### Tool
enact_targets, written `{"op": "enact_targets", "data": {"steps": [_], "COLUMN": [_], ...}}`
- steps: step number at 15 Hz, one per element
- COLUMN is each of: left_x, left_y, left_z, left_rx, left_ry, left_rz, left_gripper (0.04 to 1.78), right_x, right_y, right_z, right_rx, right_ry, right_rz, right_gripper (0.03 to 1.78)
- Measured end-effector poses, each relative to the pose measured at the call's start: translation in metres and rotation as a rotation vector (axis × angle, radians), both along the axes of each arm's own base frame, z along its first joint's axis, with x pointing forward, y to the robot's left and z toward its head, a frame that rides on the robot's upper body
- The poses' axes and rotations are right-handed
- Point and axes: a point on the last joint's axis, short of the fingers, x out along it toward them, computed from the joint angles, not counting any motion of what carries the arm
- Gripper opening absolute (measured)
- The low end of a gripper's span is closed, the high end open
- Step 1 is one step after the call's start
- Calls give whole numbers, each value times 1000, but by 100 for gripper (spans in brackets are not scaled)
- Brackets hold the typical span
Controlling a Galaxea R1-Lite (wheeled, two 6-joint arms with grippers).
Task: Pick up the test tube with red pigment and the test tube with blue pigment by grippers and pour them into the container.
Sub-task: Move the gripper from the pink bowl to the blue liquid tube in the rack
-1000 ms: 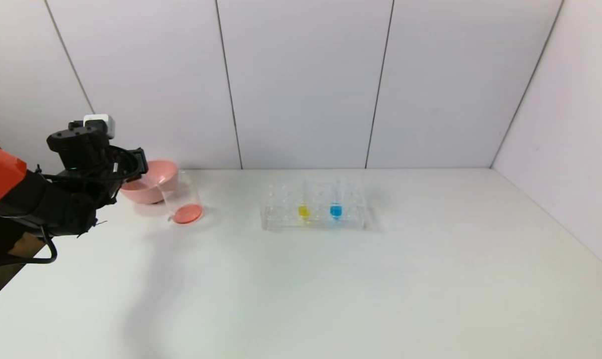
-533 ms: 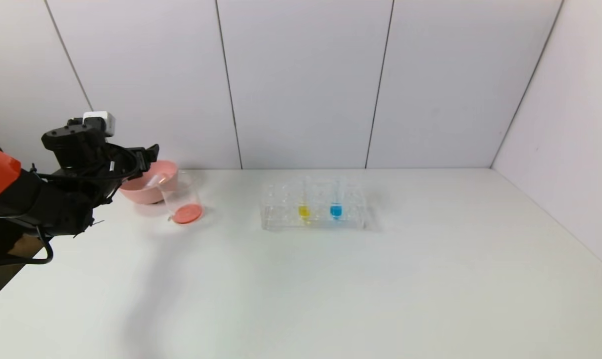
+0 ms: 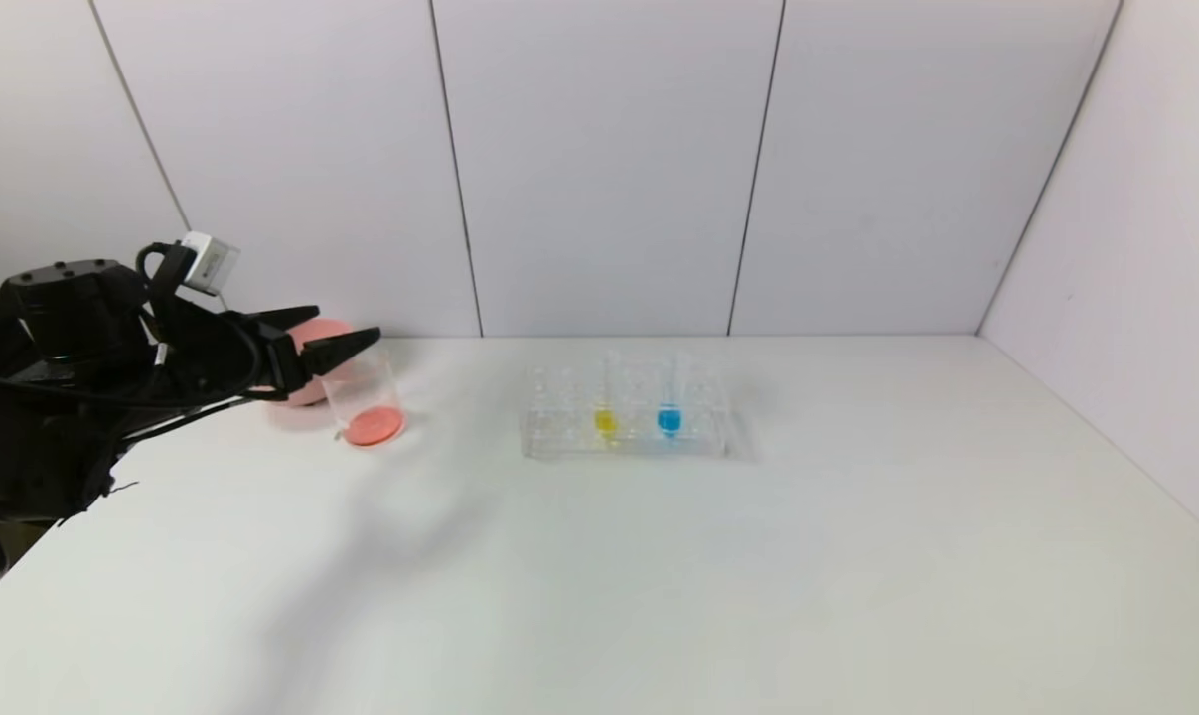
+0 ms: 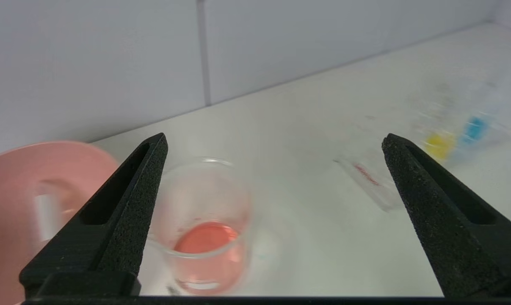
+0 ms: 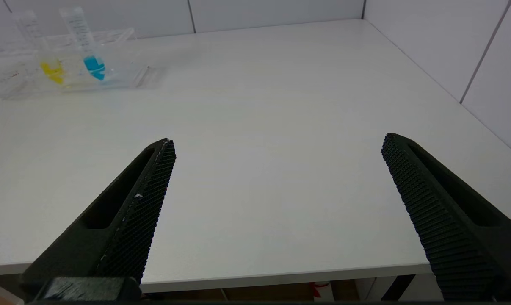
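My left gripper [image 3: 346, 323] is open and empty, just above and left of the container [image 3: 364, 399], a clear beaker with red-orange liquid in its bottom; it also shows in the left wrist view [image 4: 204, 224] between the spread fingers [image 4: 128, 199]. The test tube with blue pigment [image 3: 670, 415] stands in the clear rack [image 3: 559, 437], also in the right wrist view [image 5: 90, 51]. No tube with red liquid shows; a blurred clear shape [image 4: 43, 212] lies in the pink bowl [image 4: 9, 169]. My right gripper [image 5: 278, 139] is open and empty over the table's front edge.
A yellow-liquid tube [image 3: 606, 417] stands in the rack left of the blue one. The pink bowl [image 3: 306, 389] sits behind the beaker, partly hidden by my left gripper. White walls close the back and right of the table [image 3: 758, 556].
My left gripper has swung right from over the pink bowl to above the beaker and opened wide. The clear tube seen at its fingers half a second ago is gone from them.
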Motion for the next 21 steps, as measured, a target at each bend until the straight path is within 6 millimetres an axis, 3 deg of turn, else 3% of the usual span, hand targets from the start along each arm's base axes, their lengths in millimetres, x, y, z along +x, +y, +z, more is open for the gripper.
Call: {"op": "enact_targets", "data": {"steps": [2,4,10,14,18,21], "left_x": [-24,-44,-104,-134,-122,-105], "left_y": [-16,-46,-168,-253,-340,-388], "left_z": [-3,-7,-18,-18,-13,-19], "left_rx": [22,43,115,149,38,-6], "left_ry": [-5,-18,20,15,-17,-36], "left_rz": [-260,-454,-563,-356,27,287], "left_gripper": [176,176,176,176,176,176], "right_x": [0,0,0,0,0,0], "right_y": [0,0,0,0,0,0], "right_z": [0,0,0,0,0,0], "right_rx": [0,0,0,0,0,0], "right_ry": [0,0,0,0,0,0], "right_rz": [0,0,0,0,0,0], "right_gripper": [177,177,177,177,177,177]}}
